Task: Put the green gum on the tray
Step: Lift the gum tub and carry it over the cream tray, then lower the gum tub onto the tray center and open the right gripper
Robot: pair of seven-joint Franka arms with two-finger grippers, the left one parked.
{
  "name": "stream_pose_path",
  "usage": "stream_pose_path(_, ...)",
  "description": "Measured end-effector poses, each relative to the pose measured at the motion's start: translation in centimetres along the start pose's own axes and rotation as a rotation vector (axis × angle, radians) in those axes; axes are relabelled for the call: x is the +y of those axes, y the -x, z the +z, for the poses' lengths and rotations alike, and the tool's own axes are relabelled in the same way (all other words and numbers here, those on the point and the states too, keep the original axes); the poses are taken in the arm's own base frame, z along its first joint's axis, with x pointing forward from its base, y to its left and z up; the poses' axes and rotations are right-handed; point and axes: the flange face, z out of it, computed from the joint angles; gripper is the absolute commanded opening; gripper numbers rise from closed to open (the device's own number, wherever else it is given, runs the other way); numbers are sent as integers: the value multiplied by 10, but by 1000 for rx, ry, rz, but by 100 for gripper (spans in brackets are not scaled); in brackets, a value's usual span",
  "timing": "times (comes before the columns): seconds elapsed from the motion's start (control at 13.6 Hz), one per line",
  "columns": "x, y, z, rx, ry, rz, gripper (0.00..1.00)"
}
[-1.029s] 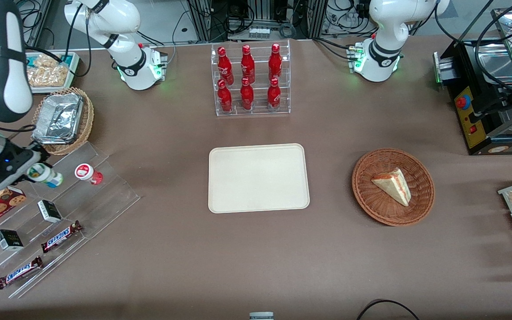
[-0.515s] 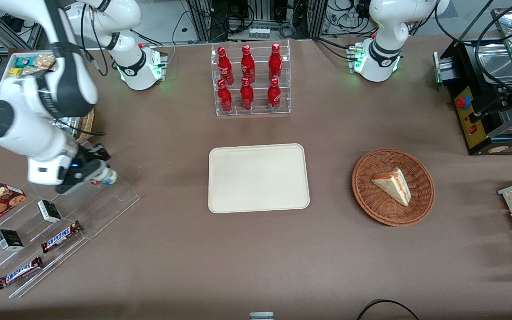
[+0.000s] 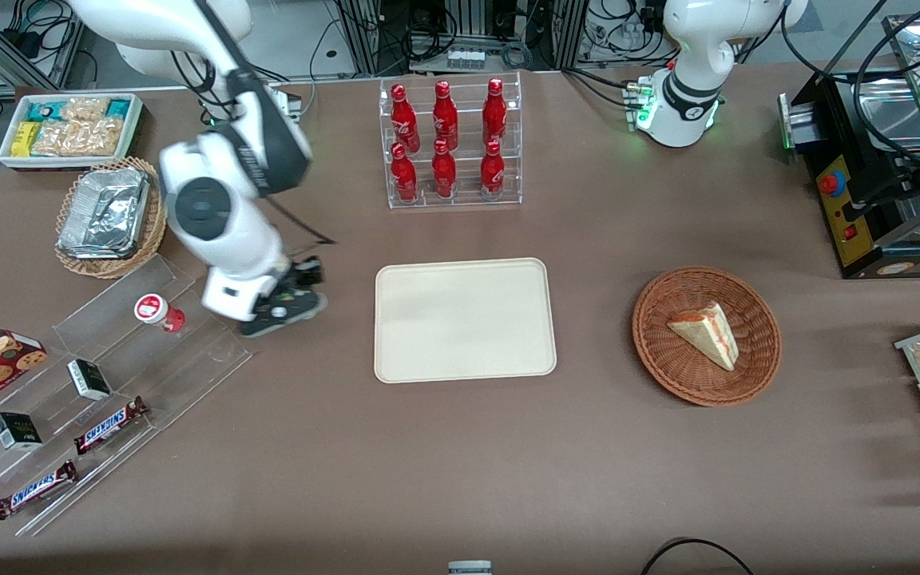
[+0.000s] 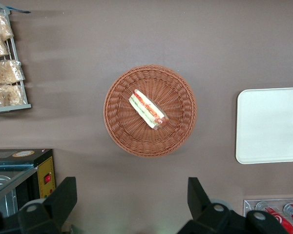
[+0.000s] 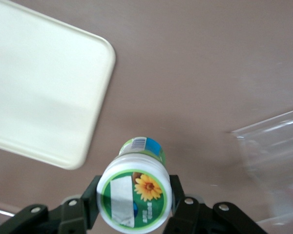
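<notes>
Clamping the pincer point(image 3: 288, 305) a little over half open on the green gum point(image 5: 136, 185) and holding it above the table point(image 3: 460, 455), in the gap between the clear tiered rack point(image 3: 188, 359) and the tray point(image 3: 464, 319), near the tray's edge toward the working arm's end but not yet over it. Looking across a bare brown stretch of table toward that cream tray, and finding it flat, low-rimmed and unoccupied, with one rounded corner showing close to the bottle in the wrist view. Leaving the rack apart, toward the working arm's end, with the red-lidded bottle point(image 3: 158, 311) resting on it, well clear of the grasp. Judging the step in hand as the transfer, with the set-down not yet done. Reckoning the bottle light and stiff, probably hard plastic, so needing only modest squeeze; expecting smooth round walls and a glossy label point(image 5: 147, 145), so guarding against slip or twist between the pads. Pressing one of the fingers point(image 5: 179, 196) against each side of the body just under the wide green-rimmed lid point(image 5: 132, 204), and counting on that overhang as a stop against sliding down. Favouring this mid-body hold over pinching the lid itself. Expecting a small base under a wider top, so planning on lowering it fully before letting go, or risking a topple and a roll across the tray.
</notes>
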Motion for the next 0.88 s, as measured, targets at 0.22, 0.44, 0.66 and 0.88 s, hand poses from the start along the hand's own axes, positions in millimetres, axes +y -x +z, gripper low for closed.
stream_pose_path(0.22,-64,-19,16,-6,-24,114,0)
stream_pose_path(0.44,-121,-35,31,4,-32,194,0)
stream_pose_path(0.66,-172,-48,53,45,-41,261,0)
stream_pose_path(0.88,-207,-50,83,81,-55,312,0)
